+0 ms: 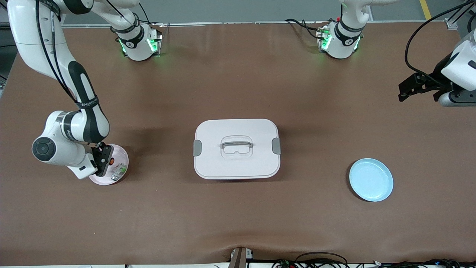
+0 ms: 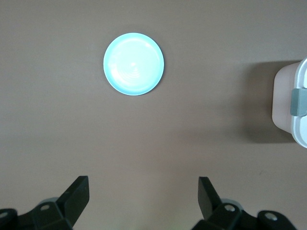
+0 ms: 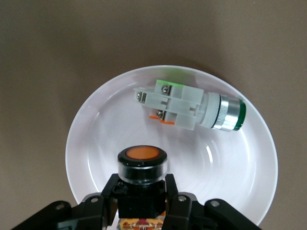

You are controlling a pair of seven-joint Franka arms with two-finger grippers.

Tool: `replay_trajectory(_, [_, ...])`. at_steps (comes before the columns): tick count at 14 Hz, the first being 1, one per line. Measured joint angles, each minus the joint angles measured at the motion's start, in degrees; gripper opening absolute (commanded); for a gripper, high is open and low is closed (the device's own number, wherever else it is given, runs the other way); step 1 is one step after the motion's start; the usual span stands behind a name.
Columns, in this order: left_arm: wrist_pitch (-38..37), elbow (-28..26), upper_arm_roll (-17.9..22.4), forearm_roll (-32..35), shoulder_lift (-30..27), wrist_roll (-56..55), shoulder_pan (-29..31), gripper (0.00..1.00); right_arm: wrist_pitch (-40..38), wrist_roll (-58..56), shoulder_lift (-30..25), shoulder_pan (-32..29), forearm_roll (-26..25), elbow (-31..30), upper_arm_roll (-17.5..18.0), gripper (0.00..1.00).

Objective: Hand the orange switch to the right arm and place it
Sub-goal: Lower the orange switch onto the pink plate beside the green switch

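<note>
- My right gripper (image 3: 143, 191) has its fingers pinched on the orange switch (image 3: 142, 165), gripping the black body with the orange button end facing up toward the wrist camera.
- It's over the pink plate (image 1: 122, 156) at the right arm's end of the surface, so the switch is already in the right arm's hold. I'd say what's left is the placing.
- There's a white-and-green part (image 3: 192, 108) lying in that same plate, just beside where I'm holding. Main thing here is not to bump it.
- If I'm setting the switch down here, I'd go straight down onto the bare patch of plate under me, let it touch, then spread the fingers gently. It's a little cylinder, so it could easily roll toward the other part.
- My left gripper (image 2: 144, 196) is waiting up in the air over the left arm's end of the surface, fingers spread wide, nothing in them.
- The blue plate (image 1: 371, 179) sits empty at that end, and a closed white box (image 1: 237, 149) is in the middle between the two plates. Neither looks in my way right now.
</note>
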Motion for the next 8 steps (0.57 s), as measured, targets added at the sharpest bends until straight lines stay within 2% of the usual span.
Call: replay_trajectory(8, [-0.02,0.57,-0.10,0.00,0.00,0.00,0.12,1.00,0.15,0.00,0.66,0.00,0.09,0.00,0.00,0.34])
